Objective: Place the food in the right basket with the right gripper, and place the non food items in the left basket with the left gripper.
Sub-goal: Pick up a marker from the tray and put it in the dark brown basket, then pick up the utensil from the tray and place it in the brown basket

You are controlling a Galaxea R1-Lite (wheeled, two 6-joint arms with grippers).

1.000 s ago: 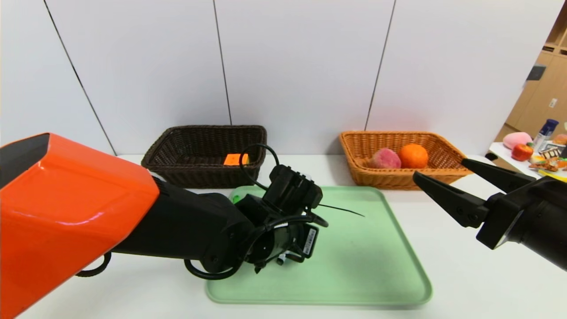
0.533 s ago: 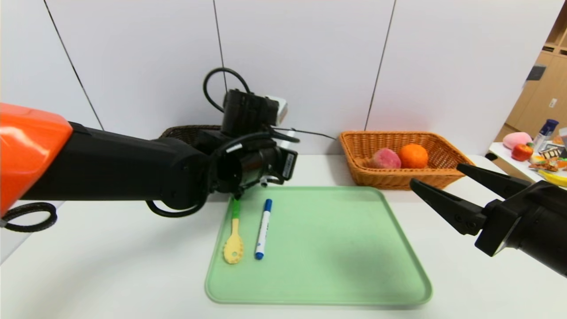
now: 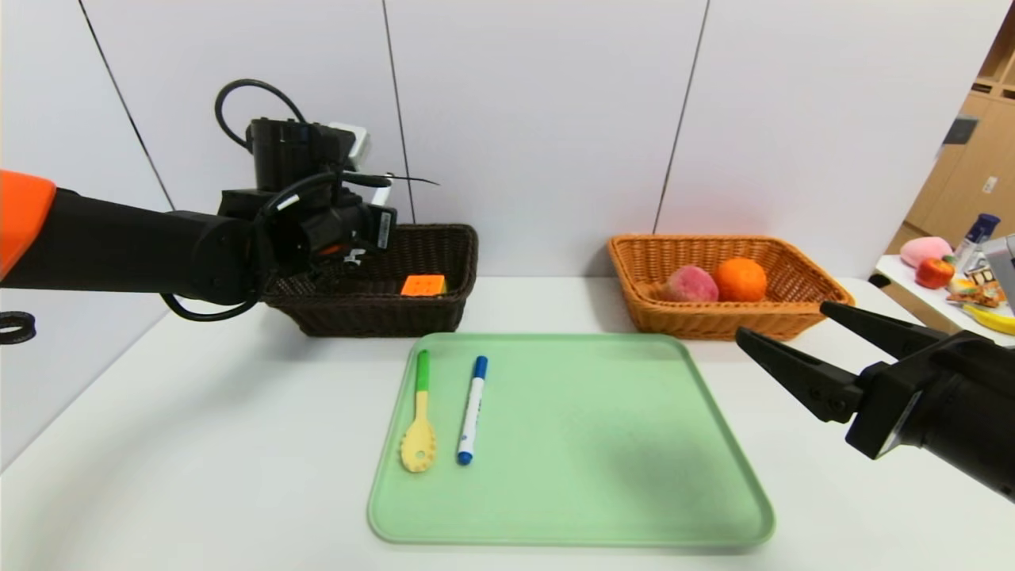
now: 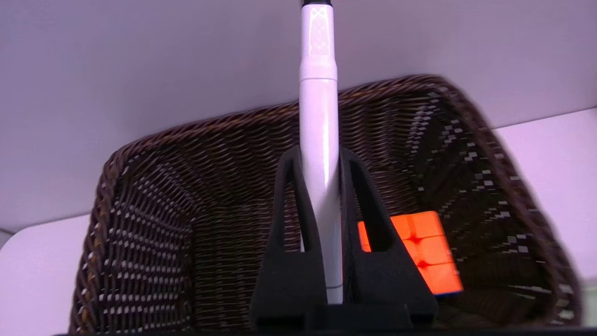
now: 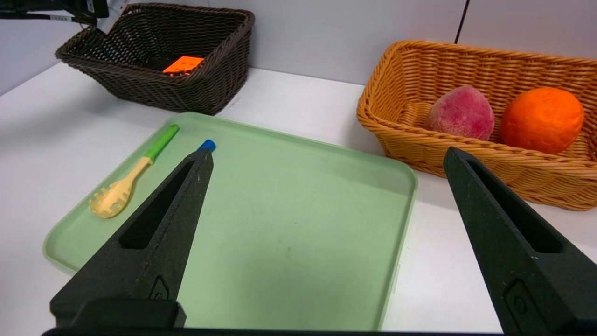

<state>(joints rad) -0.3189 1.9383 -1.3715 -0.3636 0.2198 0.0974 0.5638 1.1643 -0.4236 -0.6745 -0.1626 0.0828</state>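
Observation:
My left gripper (image 4: pixel 319 156) is shut on a white marker (image 4: pixel 318 116) with a black cap and holds it above the dark brown left basket (image 3: pixel 456 305). An orange puzzle cube (image 3: pixel 423 285) lies in that basket. A yellow pasta spoon with a green handle (image 3: pixel 419 420) and a blue-capped marker (image 3: pixel 472 408) lie side by side on the left part of the green tray (image 3: pixel 634 476). My right gripper (image 3: pixel 785 319) is open and empty, hovering off the tray's right edge. A peach (image 3: pixel 688 283) and an orange (image 3: pixel 739 278) sit in the tan right basket (image 3: pixel 634 270).
Both baskets stand against the white back wall, with bare table between them. A side table with toys and food (image 3: pixel 951 274) is at the far right. The tray's middle and right hold nothing.
My left arm has risen off the tray and swung back and left to above the dark basket, uncovering the spoon and the blue marker. The right gripper has barely moved.

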